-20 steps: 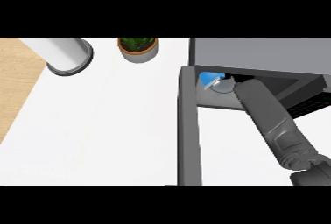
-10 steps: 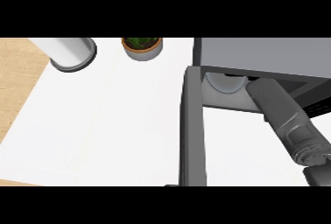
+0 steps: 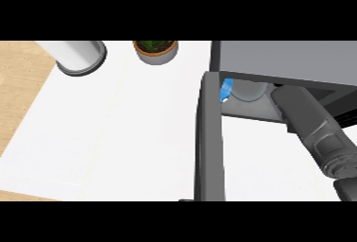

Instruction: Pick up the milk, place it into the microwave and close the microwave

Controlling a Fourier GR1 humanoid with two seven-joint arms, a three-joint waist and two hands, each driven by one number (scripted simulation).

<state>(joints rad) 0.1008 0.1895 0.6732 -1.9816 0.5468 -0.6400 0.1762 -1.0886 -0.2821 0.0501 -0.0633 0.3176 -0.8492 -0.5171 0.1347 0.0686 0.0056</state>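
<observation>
One grey forearm [image 3: 314, 130] is all I can see of the robot from here, so let me go across the counter [image 3: 111, 137] from the left. At the far left a strip of wooden floor [image 3: 17, 94] shows beside the white top. Near the back edge stands a tall white cylinder on a dark grey base [image 3: 77, 56], and to its right, well apart from it, a small potted plant [image 3: 156, 49] in a grey pot.

Further right comes the microwave [image 3: 286, 59], a grey box at the counter's back right. Its door [image 3: 209, 142] stands open, swung out toward me, so it runs as a long dark grey bar from the box's left front corner down to the lower edge of the view. Just inside the opening, by the door's hinge end, sits the milk [image 3: 241, 90]: a small blue shape to the left of the pale round turntable plate, resting on the cavity floor [image 3: 247, 109].

The right forearm comes in from the lower right and slants up into the opening, its end just beside the plate. The right hand is hidden inside the cavity, so I cannot tell whether its fingers are apart, together or clamped on the milk. No left hand shows anywhere.
</observation>
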